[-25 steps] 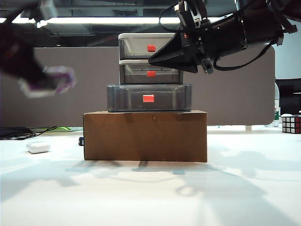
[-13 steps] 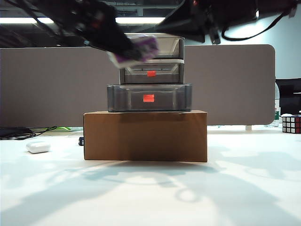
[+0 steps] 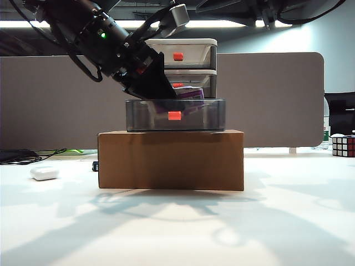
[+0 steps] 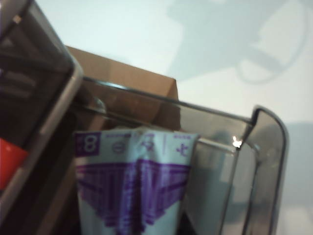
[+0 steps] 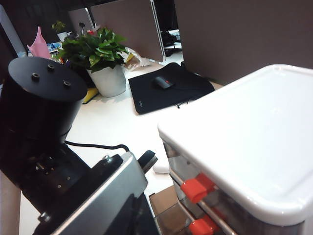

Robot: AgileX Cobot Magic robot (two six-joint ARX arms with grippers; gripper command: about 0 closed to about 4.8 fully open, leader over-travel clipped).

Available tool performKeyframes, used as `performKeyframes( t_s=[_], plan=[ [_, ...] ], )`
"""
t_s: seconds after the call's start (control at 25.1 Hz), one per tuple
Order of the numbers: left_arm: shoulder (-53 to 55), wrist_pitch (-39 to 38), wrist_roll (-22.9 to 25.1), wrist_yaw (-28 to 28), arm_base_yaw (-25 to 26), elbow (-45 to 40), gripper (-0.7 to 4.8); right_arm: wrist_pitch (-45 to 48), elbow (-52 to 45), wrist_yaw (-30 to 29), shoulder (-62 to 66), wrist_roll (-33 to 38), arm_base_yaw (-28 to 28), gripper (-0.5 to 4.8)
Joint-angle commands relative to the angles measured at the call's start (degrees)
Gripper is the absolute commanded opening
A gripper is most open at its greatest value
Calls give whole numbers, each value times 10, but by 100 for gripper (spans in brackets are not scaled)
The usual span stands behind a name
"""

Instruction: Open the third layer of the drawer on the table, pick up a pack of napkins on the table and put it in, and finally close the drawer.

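Far left on the white surface (image 3: 50, 221), a small white earbud case (image 3: 45, 173) sits alone, with dark cables (image 3: 30, 155) trailing behind it. Moving in, the left arm slants down from the upper left, and its left claw (image 3: 166, 95) sits at the drawer (image 3: 177, 83), right above the pulled-out third layer (image 3: 176, 115). The claw is clenched on the pack of napkins (image 3: 187, 93), purple showing just over the smoky grey rim. The left wrist view confirms it: the pack of napkins (image 4: 132, 186) hangs inside the open third layer (image 4: 264, 161), pale end pointing at the tray's side wall, cardboard visible through the tinted plastic. Whether the pack touches the tray floor cannot be told. The cabinet stands on a brown cardboard box (image 3: 171, 159), its two upper tiers pushed in, red handles lined up down the centre. Up top, right of centre, the right arm sits high at the frame edge; its right claw (image 3: 222, 5) is only partly visible and its jaws cannot be read. The right wrist view looks over the cabinet's white lid (image 5: 244, 142) towards a potted plant (image 5: 100, 58). Far right, a puzzle cube (image 3: 344, 146) rests at the surface's edge.
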Motion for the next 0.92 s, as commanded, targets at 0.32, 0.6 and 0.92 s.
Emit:
performKeyframes(
  t_s=[0.32, 0.6, 0.92],
  plan=[
    [-2, -28, -17, -1, -1, 21, 257, 4, 3, 1, -2, -7, -2, -6],
    [-2, -50, -17, -5, -1, 55, 375, 5, 3, 1, -2, -7, -2, -6],
    [-11, -82, -25, -24, -2, 55, 369, 7, 3, 2, -2, -7, -2, -6]
  ],
)
